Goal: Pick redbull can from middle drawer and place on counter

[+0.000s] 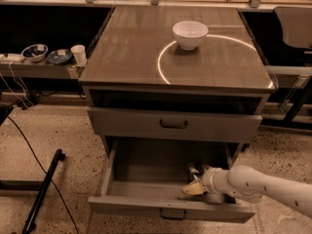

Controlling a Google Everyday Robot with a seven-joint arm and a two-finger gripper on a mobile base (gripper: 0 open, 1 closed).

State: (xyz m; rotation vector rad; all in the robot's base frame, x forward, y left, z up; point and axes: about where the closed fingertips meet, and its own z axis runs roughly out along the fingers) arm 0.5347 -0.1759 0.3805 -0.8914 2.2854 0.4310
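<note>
The middle drawer (146,167) is pulled open at the bottom of the cabinet. The redbull can (192,169) is a small dark shiny thing inside it, right of centre. My gripper (194,187) reaches into the drawer from the right on a white arm (258,185). Its yellowish tip sits just in front of the can, near the drawer's front wall. I cannot tell whether it touches the can. The counter (131,48) is the glossy top above, with a bright light arc.
A white bowl (190,34) stands on the counter at the back. The drawer above (174,124) is closed. A side shelf (34,66) on the left holds two small bowls and a cup (78,54). A black cable and pole (41,189) lie on the floor at left.
</note>
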